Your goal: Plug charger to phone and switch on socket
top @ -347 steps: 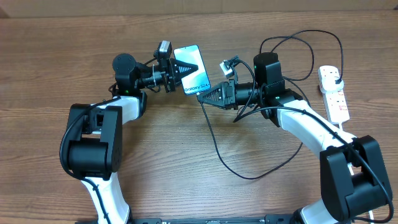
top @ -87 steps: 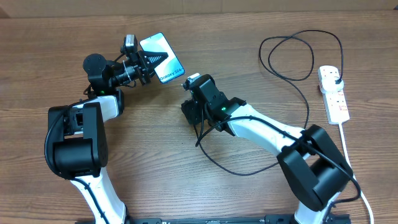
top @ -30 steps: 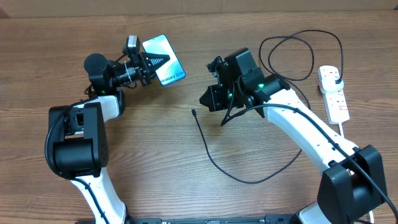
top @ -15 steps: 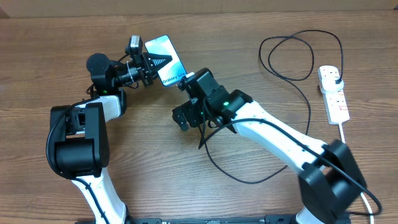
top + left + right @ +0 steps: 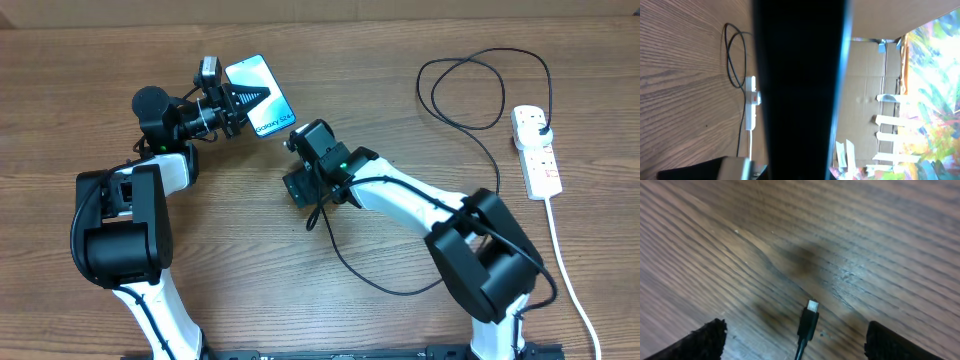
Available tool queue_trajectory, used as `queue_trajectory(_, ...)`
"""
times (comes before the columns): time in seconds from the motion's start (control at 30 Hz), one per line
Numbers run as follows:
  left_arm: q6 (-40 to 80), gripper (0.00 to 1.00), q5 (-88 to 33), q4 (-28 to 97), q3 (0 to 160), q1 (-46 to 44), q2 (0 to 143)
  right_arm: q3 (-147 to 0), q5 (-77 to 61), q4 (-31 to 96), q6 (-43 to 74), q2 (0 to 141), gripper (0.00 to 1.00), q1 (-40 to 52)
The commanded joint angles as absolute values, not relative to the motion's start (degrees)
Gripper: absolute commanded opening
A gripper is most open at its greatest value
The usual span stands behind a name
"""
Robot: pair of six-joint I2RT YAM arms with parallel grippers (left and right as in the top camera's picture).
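My left gripper (image 5: 246,99) is shut on the phone (image 5: 261,94) and holds it off the table at the back left, lit screen up. In the left wrist view the phone (image 5: 800,90) is a dark bar down the middle. The charger (image 5: 345,265) trails over the table to its plug in the socket (image 5: 536,152) at the right. Its connector tip (image 5: 809,321) lies flat on the wood between my right gripper's (image 5: 800,345) open fingers (image 5: 704,341), touching neither. Seen from overhead, the right gripper (image 5: 301,189) points down just below the phone.
The charger's cable makes a loop (image 5: 470,85) at the back right. The socket's thick white cord (image 5: 565,270) runs down the right edge toward the front. The socket (image 5: 751,100) and the cable loop (image 5: 732,55) also show in the left wrist view.
My right arm has swung left and dropped over the connector tip lying on the table, with its fingers now spread. The left gripper and phone have shifted left.
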State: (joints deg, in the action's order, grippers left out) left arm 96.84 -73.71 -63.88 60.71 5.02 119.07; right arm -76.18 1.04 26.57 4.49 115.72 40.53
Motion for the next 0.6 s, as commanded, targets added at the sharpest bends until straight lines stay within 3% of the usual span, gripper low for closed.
queue_trajectory(0.0, 95.1, 0.04, -73.5, -64.5, 61.3, 5.2, 118.5, -76.5, 1.9, 25.7, 4.7, 117.8, 0.81, 40.4)
queue_trajectory(0.2, 95.1, 0.04, -73.5, -64.5, 61.3, 5.2, 118.5, -76.5, 1.9, 25.4, 4.9, 119.7, 0.72, 40.4)
queue_trajectory(0.37, 95.1, 0.05, -73.6, -64.5, 61.3, 5.2, 118.5, -76.5, 1.8, 24.9, 6.2, 120.2, 0.57, 40.0)
queue_trajectory(0.57, 95.1, 0.04, -73.8, -64.5, 61.3, 5.2, 118.5, -76.5, 1.8, 25.6, 7.5, 120.6, 0.45, 39.7)
